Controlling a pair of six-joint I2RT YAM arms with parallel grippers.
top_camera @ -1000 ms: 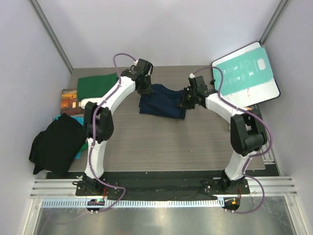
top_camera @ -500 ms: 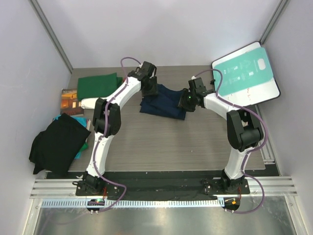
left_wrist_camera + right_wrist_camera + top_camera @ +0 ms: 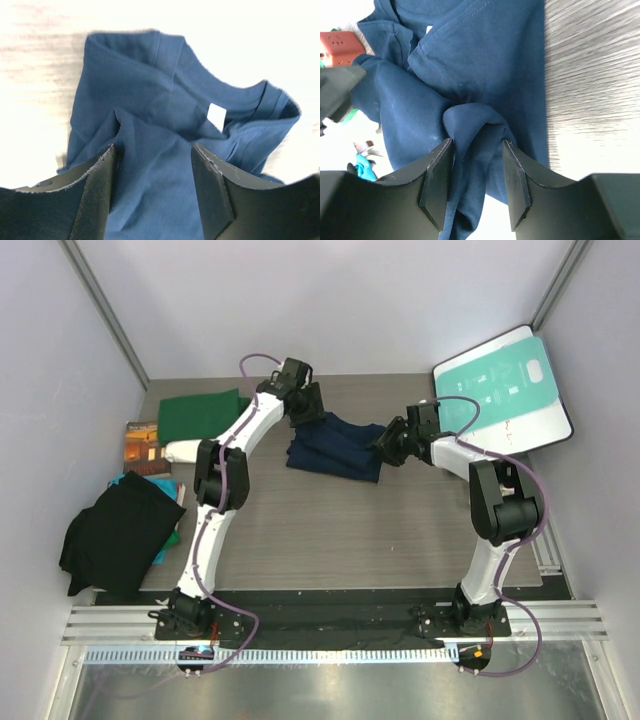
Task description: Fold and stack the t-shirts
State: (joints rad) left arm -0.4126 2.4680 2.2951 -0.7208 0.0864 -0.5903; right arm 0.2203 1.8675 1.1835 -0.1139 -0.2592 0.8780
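Open table (image 3: 350, 530) is left at lower centre; upper centre is taken by the navy t-shirt (image 3: 335, 445), the left by a black cloth heap (image 3: 115, 530)

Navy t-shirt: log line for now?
navy t-shirt rumpled, unstacked | left gripper open above it | right gripper open, cloth fold between jaws

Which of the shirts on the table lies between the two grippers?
The crumpled navy blue cloth t-shirt, flanked by left gripper and right gripper; the folded dark green shirt lies apart.
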